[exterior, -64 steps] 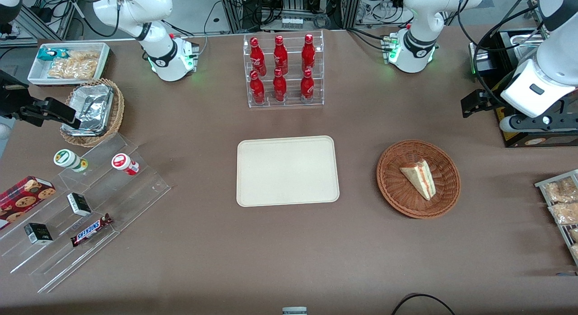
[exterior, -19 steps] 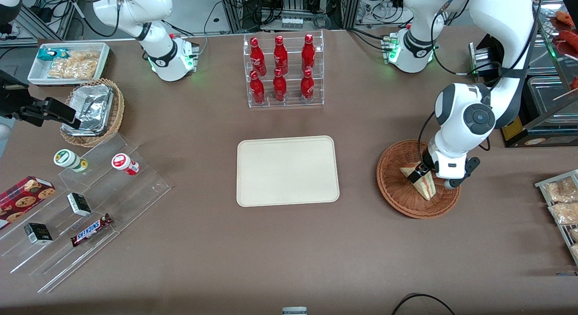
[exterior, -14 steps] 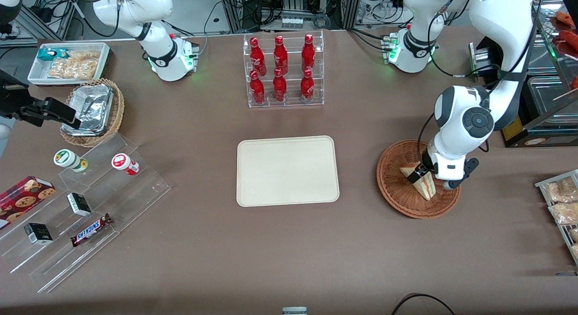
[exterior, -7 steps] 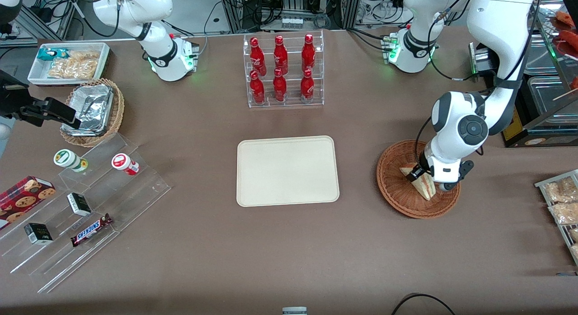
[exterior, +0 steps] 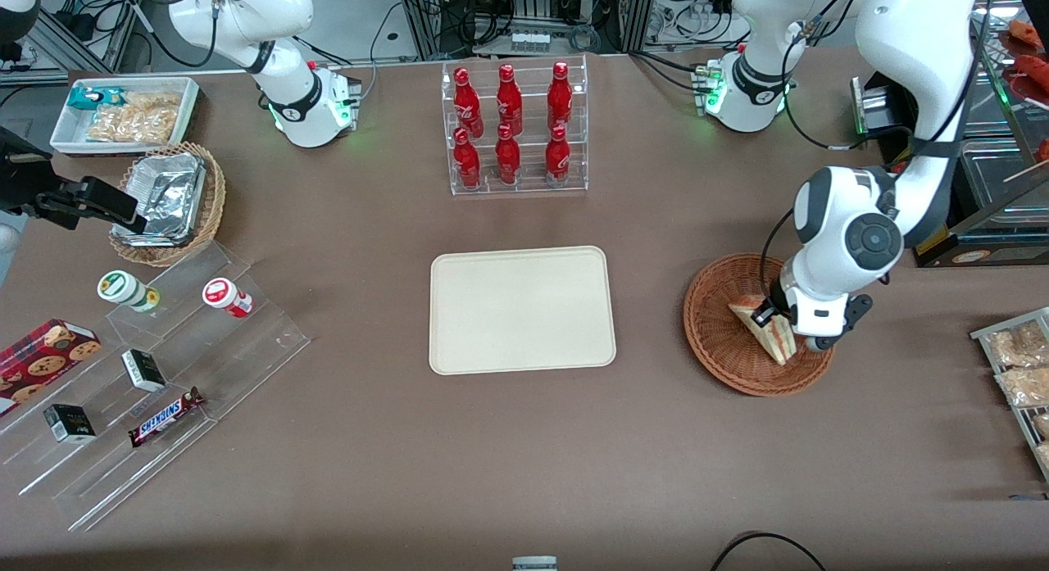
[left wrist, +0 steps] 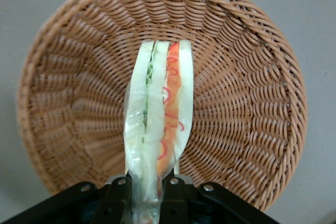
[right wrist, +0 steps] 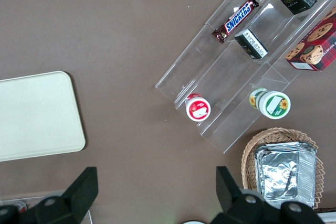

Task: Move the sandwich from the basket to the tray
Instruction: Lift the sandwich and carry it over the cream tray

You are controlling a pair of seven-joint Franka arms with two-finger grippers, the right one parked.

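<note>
Looking from the front, we see the gripper (exterior: 774,315) down in the basket (exterior: 721,342), toward the working arm's end of the bench (exterior: 524,456), its fingers clamped on the sandwich (exterior: 777,342). The tray (exterior: 521,309) lies mid-bench, well apart from the basket, toward the parked arm's end.

From the left wrist, we see the sandwich (left wrist: 157,124) standing on edge above the basket (left wrist: 252,77), its narrow end pinched between the black fingers (left wrist: 118,200) of the gripper (left wrist: 148,200), red and green filling showing.

From the right wrist, we see two corners of the tray (right wrist: 37,114).
</note>
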